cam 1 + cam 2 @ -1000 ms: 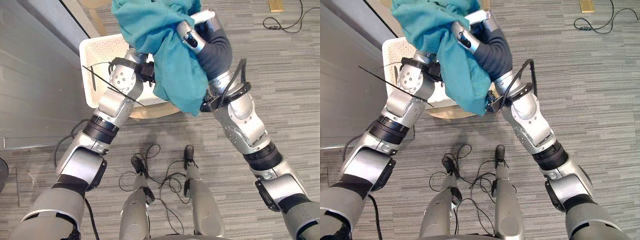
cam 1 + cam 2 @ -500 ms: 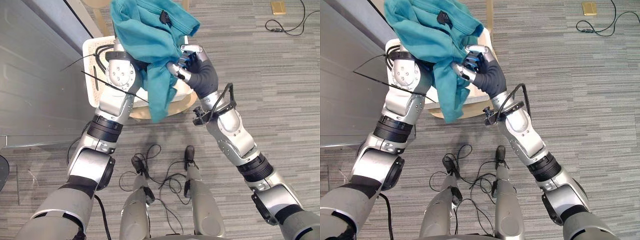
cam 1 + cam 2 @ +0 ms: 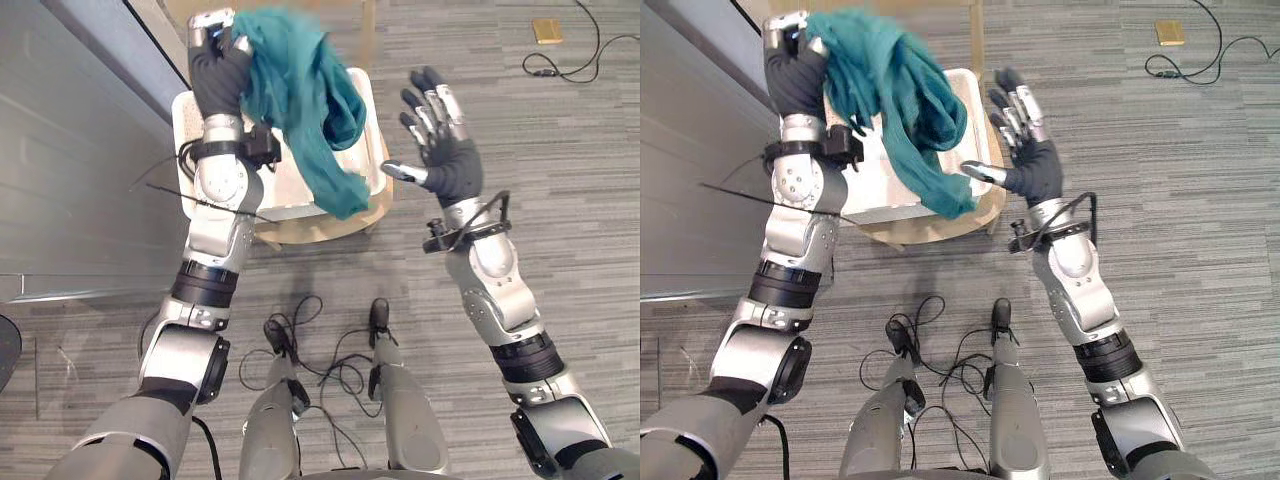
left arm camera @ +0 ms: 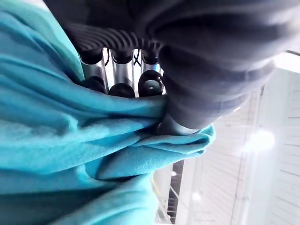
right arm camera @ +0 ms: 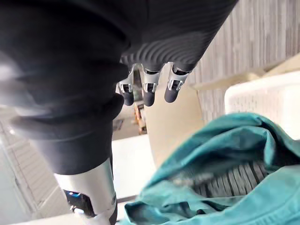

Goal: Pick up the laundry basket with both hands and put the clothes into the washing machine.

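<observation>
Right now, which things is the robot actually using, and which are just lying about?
In use: teal garment, gripped in the left hand; white basket below it; right hand, open, to one side.
Lying about: wooden chair under the basket; tan block on the floor.
</observation>
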Tool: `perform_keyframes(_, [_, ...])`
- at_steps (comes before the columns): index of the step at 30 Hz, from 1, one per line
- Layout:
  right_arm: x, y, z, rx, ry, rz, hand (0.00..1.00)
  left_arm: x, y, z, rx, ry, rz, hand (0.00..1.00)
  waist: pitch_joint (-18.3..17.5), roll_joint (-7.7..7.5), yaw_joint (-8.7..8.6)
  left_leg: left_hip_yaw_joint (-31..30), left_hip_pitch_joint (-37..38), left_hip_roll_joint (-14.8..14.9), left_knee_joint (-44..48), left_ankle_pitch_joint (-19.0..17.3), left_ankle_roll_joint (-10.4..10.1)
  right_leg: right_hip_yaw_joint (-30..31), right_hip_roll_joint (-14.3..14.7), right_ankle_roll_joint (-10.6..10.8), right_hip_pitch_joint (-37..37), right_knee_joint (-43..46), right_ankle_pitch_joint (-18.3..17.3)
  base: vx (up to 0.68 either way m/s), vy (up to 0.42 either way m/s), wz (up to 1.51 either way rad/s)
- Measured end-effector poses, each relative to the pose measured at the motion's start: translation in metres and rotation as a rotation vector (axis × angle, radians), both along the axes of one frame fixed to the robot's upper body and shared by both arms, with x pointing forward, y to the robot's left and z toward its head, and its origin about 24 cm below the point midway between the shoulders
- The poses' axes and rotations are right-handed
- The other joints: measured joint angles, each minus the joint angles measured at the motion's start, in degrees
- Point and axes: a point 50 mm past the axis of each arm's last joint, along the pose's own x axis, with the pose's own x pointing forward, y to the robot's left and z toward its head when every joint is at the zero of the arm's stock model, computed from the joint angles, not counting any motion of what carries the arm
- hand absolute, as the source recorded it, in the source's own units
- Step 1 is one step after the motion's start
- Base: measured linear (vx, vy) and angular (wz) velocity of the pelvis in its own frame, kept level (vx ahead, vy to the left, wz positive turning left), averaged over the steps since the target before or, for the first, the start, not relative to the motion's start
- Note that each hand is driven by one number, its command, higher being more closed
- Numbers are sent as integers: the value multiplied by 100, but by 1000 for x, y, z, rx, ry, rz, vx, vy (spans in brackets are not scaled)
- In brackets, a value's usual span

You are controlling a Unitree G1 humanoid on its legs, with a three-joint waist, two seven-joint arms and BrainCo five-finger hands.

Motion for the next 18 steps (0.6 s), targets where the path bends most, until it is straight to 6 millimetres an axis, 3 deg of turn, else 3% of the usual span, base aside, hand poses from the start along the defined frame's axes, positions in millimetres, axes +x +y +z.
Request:
perform_keyframes(4, [-5,-25,-9,74,22,-105,0,-5,10,-10,-61,9,-4,100,-14,-8,1,2,106,7,2,-37,-45,-9,10,24,153,-86,-17,-1,1,-1])
perform_keyframes(8, [-11,-38,-31,140,92,-172,0,-6,17,-36,-88,85,-8,100,-437,-10,-3,55,120,49,4,-96,-113,16,46,37,149,-119,-30,6,3,-6])
perform_keyframes(18, [-19,-33,-44,156,119,-188,0,-7,22,-44,-126,102,4,100,-623,-21,-18,112,200,97,4,-116,-140,45,67,36,193,-120,-39,1,8,-3])
